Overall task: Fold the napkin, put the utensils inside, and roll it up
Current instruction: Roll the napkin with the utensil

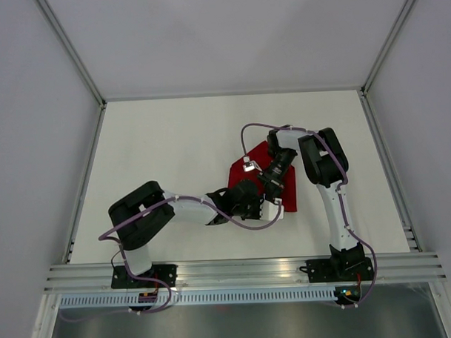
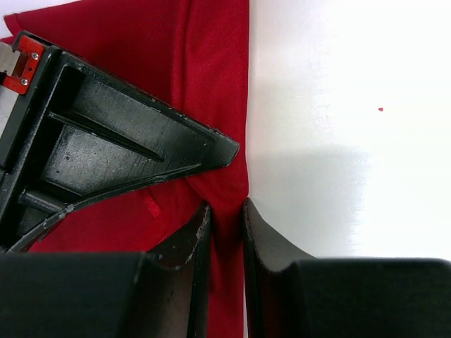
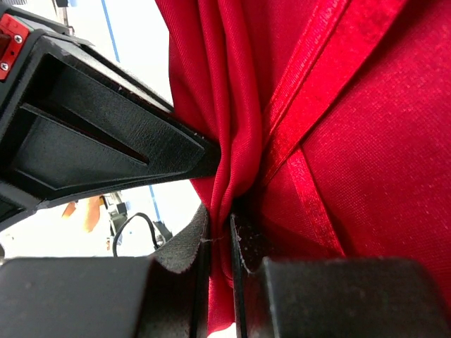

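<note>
Napkin (image 1: 260,154): bright red, shiny cloth. It is being seen right of centre on the white table (image 1: 173,141), roughly midway between the near and far edges. Most of its outline is being covered by the two arms, which are meeting over it. One corner is being shown pointing toward the far side. A red strip is being left visible at the near right, beside the right arm. With so much hidden, the long axis cannot be told from above.

Left wrist view: the cloth is being shown in more than one layer. One straight edge is running along the line of the fingers, with bare table on its right. A soft ridge of cloth is being drawn up toward the fingertips. The left gripper (image 2: 225,215) is being closed on this edge, and the red cloth is being pinched in the narrow gap between its two black fingers.

Right wrist view: the napkin is being gathered into several long pleats that are running away from the fingers. A flat, glossy band is crossing them on a diagonal. The right gripper (image 3: 220,222) is being clamped on a bunch of these pleats, its fingers nearly touching with cloth between them.

The two grippers are being held just beside each other. In each wrist view the other gripper's black finger is being shown at the upper left, touching the cloth.
</note>
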Tool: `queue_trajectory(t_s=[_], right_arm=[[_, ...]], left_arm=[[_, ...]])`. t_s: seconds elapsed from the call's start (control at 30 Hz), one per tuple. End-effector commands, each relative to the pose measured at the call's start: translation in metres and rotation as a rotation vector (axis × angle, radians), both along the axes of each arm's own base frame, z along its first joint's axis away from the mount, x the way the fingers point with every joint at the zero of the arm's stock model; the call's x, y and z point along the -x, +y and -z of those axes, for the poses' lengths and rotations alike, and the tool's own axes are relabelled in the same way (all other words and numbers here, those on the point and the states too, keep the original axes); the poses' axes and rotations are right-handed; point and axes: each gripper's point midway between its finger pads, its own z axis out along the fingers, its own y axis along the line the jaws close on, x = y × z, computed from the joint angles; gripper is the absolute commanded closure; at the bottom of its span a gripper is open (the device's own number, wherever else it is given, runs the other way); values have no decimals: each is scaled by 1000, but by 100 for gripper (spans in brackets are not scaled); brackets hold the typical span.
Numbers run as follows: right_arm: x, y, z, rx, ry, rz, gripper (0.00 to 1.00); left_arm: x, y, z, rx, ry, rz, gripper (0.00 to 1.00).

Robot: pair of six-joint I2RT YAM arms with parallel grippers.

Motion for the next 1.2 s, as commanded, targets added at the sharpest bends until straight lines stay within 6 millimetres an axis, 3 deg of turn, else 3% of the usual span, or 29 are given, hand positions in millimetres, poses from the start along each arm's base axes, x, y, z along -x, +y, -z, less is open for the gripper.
queue_trajectory(t_s=[0.0, 0.13, 0.17, 0.27, 0.6, 0.83, 0.97, 1.0, 1.17], right_arm=[[-22, 2, 41, -57, -185, -89, 85], [-31, 6, 32, -87, -251, -68, 67], [-35, 7, 24, -90, -275, -50, 59], [-48, 12, 8, -116, -345, -5, 47], [-93, 11, -49, -226, -471, 210, 43], [-117, -24, -85, -317, -655, 361, 44], [-108, -34, -90, -341, -856, 303, 43], [-91, -36, -89, -347, -894, 274, 42], [-63, -32, -73, -280, -1123, 144, 37]], left_arm=[[46, 27, 51, -137, 314, -15, 98], [51, 29, 49, -128, 408, -31, 98], [51, 30, 48, -121, 430, -33, 98], [51, 33, 47, -107, 479, -49, 98], [44, 32, 38, -28, 625, -97, 98], [38, 33, 33, 61, 777, -137, 98], [39, 34, 32, 93, 870, -157, 98], [40, 34, 30, 109, 900, -147, 98], [36, 35, 34, 141, 999, -171, 98]])
